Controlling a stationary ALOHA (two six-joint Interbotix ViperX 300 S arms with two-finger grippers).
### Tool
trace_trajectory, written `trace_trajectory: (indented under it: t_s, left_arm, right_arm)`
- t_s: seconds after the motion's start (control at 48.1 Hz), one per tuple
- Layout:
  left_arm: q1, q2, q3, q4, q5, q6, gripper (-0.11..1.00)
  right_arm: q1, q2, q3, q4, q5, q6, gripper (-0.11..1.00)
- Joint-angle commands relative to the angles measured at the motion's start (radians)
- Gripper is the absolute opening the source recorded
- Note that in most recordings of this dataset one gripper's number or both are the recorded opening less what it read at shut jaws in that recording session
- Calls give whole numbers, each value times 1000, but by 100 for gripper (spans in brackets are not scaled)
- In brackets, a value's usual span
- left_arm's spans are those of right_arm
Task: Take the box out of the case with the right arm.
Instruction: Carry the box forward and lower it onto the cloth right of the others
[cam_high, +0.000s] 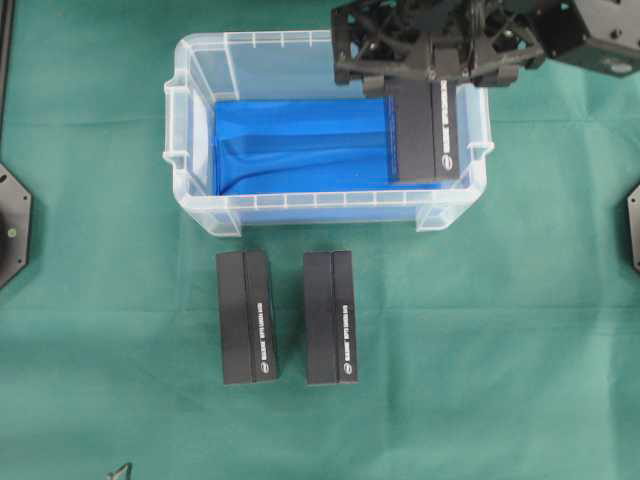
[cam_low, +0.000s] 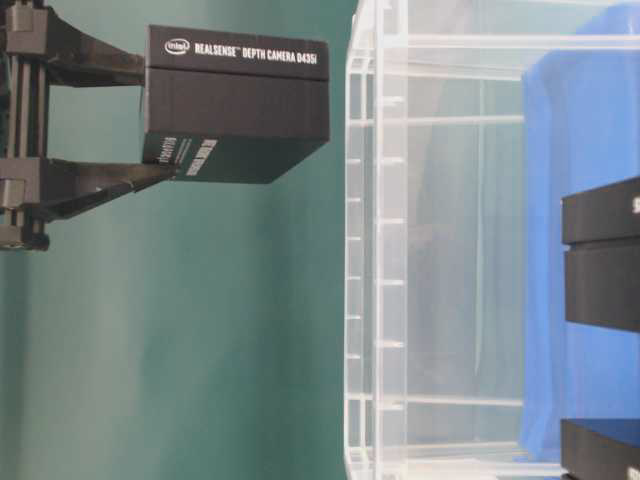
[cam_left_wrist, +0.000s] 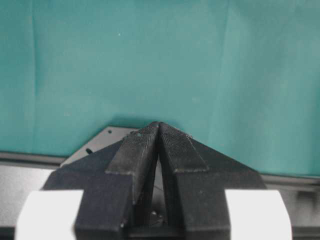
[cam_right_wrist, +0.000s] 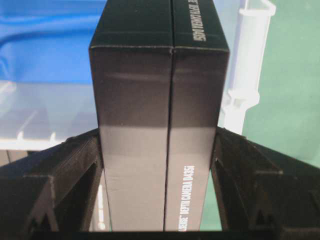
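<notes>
Clamping the box (cam_high: 428, 130) between its jaws, the right gripper (cam_high: 440, 62) held it lifted above the case (cam_high: 200, 60), with set-down outside remaining

Right pincer (cam_high: 437, 62) cut by top edge; box (cam_high: 426, 130) print unreadable.

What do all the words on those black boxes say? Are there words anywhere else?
"intel REALSENSE DEPTH CAMERA D435i": on the side of the box held in the right claw, table-level view.
"DEPTH CAMERA D435i": partly readable on the same box in the right wrist view.
The two boxes on the green cloth have white print, too small to read.
No words on the case.
</notes>
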Motion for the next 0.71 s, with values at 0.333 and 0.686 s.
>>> trace_trajectory:
  t_s: [0.333, 0.686]
  left_arm:
    - [0, 5, -18, 2, -3, 0, 0]
    - [0, 5, -17, 2, -2, 0, 0]
  right_arm:
    - [195, -43, -25, -5, 34, 146, 64]
    - [373, -35, -25, -20, 35, 310, 64]
